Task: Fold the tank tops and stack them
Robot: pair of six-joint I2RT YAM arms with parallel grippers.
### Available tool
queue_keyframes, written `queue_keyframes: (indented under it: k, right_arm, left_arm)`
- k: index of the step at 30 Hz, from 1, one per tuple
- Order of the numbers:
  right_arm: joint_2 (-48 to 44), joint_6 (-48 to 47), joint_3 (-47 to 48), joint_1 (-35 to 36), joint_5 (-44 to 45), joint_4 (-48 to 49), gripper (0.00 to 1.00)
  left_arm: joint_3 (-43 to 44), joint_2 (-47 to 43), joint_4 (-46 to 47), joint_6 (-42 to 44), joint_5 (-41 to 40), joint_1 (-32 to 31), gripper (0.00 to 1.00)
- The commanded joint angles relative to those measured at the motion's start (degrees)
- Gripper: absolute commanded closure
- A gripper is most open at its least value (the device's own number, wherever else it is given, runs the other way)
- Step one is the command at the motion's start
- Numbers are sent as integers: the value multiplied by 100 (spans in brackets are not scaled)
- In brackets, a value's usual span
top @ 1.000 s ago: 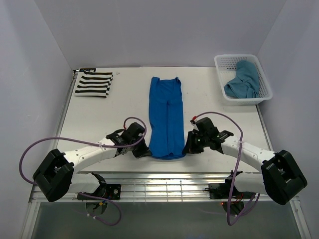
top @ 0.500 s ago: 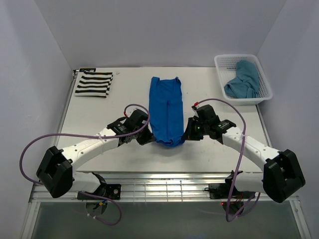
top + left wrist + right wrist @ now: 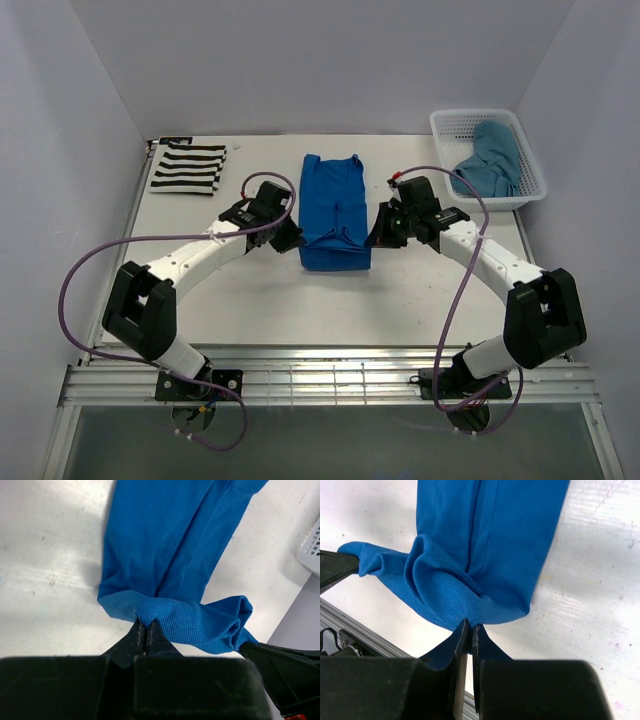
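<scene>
The royal blue tank top (image 3: 335,210) lies mid-table, its near hem lifted and carried over its near half. My left gripper (image 3: 292,238) is shut on the hem's left corner (image 3: 145,620). My right gripper (image 3: 378,232) is shut on the hem's right corner (image 3: 472,621). The blue cloth sags between them (image 3: 200,625). The striped tank top (image 3: 188,167) lies folded at the far left. The teal tank top (image 3: 490,160) lies crumpled in the basket.
A white mesh basket (image 3: 447,185) stands at the far right corner of the table, and its edge shows in the left wrist view (image 3: 312,547). Purple cables loop from both arms. A metal rail runs along the table's near edge (image 3: 350,630).
Both grippers have carried the blue top's near hem away from the near edge toward the far end, doubling the top over itself. The visible cloth is now about two thirds as long.
</scene>
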Motion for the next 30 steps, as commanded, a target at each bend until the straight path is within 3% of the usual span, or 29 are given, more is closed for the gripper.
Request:
queue_keyframes:
  k: [1,13,30]
  right_arm:
    - [231,-227,453,-127,-166,12,92]
    - [1215,-534,1402,-488,-500,30,92]
    - [2288,-789,2431,-752,-816,30,92]
  left_arm:
    - [548,275,143,535,120,153,100]
    - [1787,1338,82,1388,174,451,100]
    - [2701,2279,82,2056,446,733,100]
